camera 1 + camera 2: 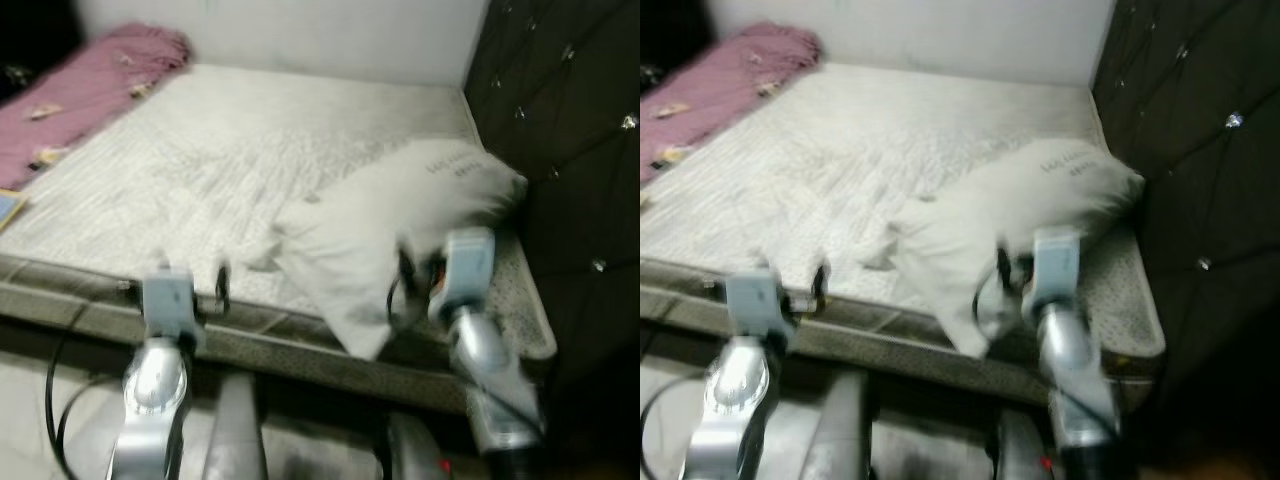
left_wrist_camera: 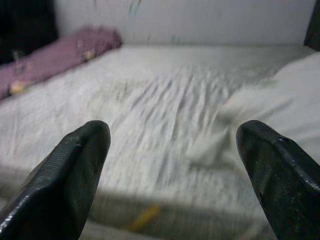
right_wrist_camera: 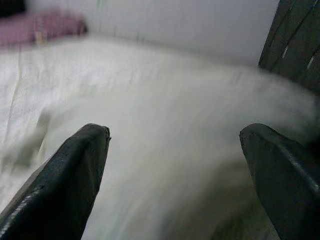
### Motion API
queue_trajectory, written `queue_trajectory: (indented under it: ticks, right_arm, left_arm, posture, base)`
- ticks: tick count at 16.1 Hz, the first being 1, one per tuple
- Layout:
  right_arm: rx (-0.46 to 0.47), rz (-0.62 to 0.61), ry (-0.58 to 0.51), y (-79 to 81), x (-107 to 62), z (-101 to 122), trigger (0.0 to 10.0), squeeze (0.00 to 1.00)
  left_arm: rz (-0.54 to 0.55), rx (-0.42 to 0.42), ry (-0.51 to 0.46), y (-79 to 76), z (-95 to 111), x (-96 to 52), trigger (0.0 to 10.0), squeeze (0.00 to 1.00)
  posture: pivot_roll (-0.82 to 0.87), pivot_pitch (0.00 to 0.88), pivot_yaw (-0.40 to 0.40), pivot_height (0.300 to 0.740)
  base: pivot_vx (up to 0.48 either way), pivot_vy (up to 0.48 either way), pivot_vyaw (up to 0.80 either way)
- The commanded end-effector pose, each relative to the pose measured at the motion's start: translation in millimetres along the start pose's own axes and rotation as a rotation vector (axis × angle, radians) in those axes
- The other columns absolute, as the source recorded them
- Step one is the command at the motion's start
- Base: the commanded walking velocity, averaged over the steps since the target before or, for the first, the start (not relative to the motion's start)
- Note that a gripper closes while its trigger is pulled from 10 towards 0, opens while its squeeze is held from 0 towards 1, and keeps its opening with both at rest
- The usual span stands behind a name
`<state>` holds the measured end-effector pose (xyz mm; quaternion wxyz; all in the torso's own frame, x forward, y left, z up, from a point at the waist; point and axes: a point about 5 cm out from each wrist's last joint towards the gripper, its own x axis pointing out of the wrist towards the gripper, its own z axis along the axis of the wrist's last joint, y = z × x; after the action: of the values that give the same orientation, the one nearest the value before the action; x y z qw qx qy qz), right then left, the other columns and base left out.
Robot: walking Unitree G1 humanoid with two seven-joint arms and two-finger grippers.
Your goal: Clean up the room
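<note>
Both silver arms reach toward the bed's near edge. Directly ahead of the right gripper [image 3: 172, 165], whose fingers [image 3: 65, 185] stand wide apart holding nothing, lies the white pillow [image 1: 400, 235], slumped diagonally on the mattress [image 1: 250, 130] with one corner hanging over the near edge, its far end against the dark tufted headboard [image 1: 570, 130]. Beside it, the left gripper [image 2: 175, 175] is likewise spread and empty, facing the wrinkled white sheet [image 2: 165, 110]. Well apart, along the mattress's far left side, lies a pink blanket [image 1: 80, 95].
</note>
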<state>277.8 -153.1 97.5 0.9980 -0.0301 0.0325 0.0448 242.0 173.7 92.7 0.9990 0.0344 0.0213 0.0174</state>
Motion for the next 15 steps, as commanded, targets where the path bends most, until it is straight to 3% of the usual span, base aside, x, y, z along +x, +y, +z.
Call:
queue_trajectory:
  ticks: [1, 6, 15]
  right_arm:
    - [-0.016, 0.012, -0.041, 0.9, 6.2, 12.5, 10.0, 0.0]
    - [-0.027, 0.023, -0.038, 1.4, 6.8, 12.8, 10.0, 0.0]
    - [-0.042, 0.045, -0.027, 4.2, 6.0, 12.5, 10.0, 0.0]
  left_arm:
    - [-0.018, -0.019, -0.057, -2.8, 15.1, 7.7, 10.0, 0.0]
    - [-0.048, -0.041, -0.066, -4.8, 17.1, 6.6, 10.0, 0.0]
    - [-0.071, -0.048, -0.072, -6.3, 19.7, 6.4, 10.0, 0.0]
  posture:
    - [0.0, 0.0, -0.043, 0.595]
    - [0.0, 0.0, -0.049, 0.595]
    - [0.01, 0.015, -0.053, 0.595]
  base:
    - [0.0, 0.0, 0.0]
    - [0.0, 0.0, 0.0]
    - [0.347, 0.0, 0.0]
